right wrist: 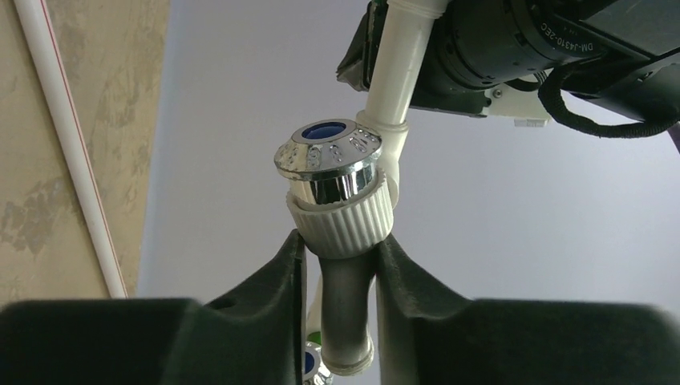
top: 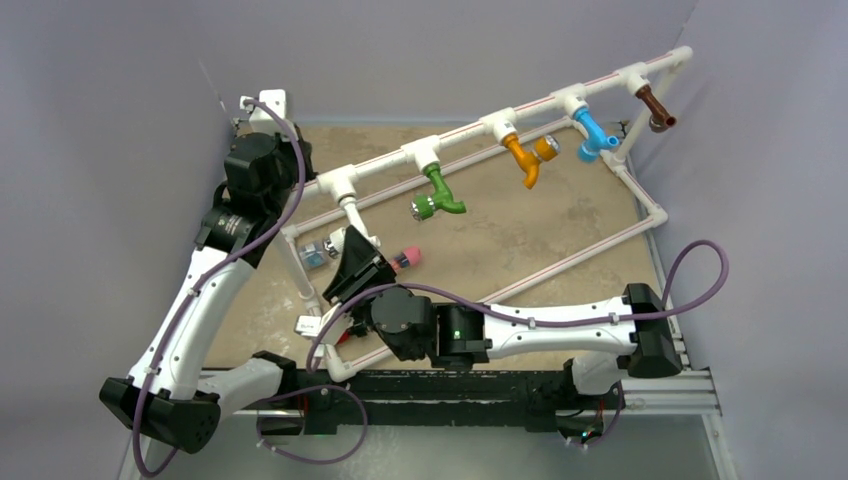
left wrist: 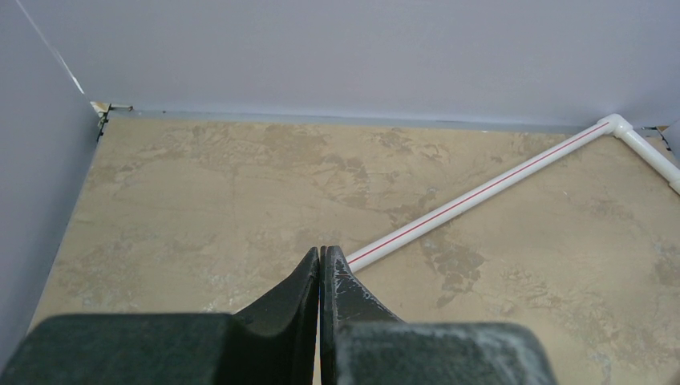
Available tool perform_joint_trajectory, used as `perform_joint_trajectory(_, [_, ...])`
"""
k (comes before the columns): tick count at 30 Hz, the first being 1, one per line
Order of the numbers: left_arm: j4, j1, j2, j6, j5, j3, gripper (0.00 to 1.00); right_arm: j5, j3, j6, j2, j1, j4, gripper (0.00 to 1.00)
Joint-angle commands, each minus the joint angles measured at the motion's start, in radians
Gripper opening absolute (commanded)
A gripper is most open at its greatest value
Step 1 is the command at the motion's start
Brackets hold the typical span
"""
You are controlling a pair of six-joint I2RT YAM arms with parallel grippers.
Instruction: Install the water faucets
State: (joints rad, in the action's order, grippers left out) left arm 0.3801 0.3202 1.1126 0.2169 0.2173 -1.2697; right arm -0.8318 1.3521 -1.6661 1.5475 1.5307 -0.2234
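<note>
- Five faucets hang in a row from the raised top rail of the white pipe frame (top: pixel 462 136). The white faucet (top: pixel 352 215) is at the left end. After it come the green faucet (top: pixel 437 192), the orange faucet (top: pixel 527 158), the blue faucet (top: pixel 594 135) and, at the far right corner, the brown faucet (top: pixel 655 106).
- The right claw (right wrist: pixel 341 249) is clenched on the white faucet. Its two fingers (right wrist: pixel 281 281) press the stem from both sides, just under the ribbed white collar.
- The jaws stand only as far apart as that stem is thick. The chrome knob (right wrist: pixel 329 156), blue in its centre, sits above the fingertips and free of them.
- Above the knob, the faucet's white body meets the pipe fitting under the rail. How far it is seated in that fitting cannot be told.
- In the top view the right arm stretches across the near edge of the counter (top: pixel 560 215). Its claw is at the left end of the frame, under the leftmost fitting.
- The left claw (left wrist: pixel 321 257) is clenched on nothing, its fingertips pressed together with no gap. It hangs over bare counter near the back left corner.
- In the left wrist view a red-striped pipe of the frame runs from just beyond those fingertips to an elbow at the far right.
- A pink-capped cylinder (top: pixel 405 258) lies on the counter inside the frame, just beside the right claw.
</note>
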Motion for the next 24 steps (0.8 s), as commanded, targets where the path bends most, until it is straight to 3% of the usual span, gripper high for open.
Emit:
perform_joint_trajectory(1, [0.218,0.039,0.036,-0.009,-0.079,0.072,0.0,-0.056,-0.017,0.035,-0.006,0.003,-0.169,0.13])
perform_joint_trajectory(4, [0.219,0.039,0.036,-0.01,-0.079,0.071,0.0,-0.092,-0.041,0.053,0.011,0.002,-0.291,0.0])
perform_joint_trajectory(10, [0.219,0.039,0.035,-0.01,-0.081,0.069,0.0,-0.105,0.013,0.319,0.027,0.003,-0.399,0.0])
perform_joint_trajectory(17, [0.219,0.038,0.035,-0.01,-0.081,0.068,0.0,-0.039,0.085,0.945,-0.015,0.002,-0.378,0.0])
perform_joint_trajectory(24, [0.219,0.042,0.035,-0.011,-0.079,0.066,0.0,-0.048,-0.035,1.428,-0.116,-0.023,-0.561,0.0])
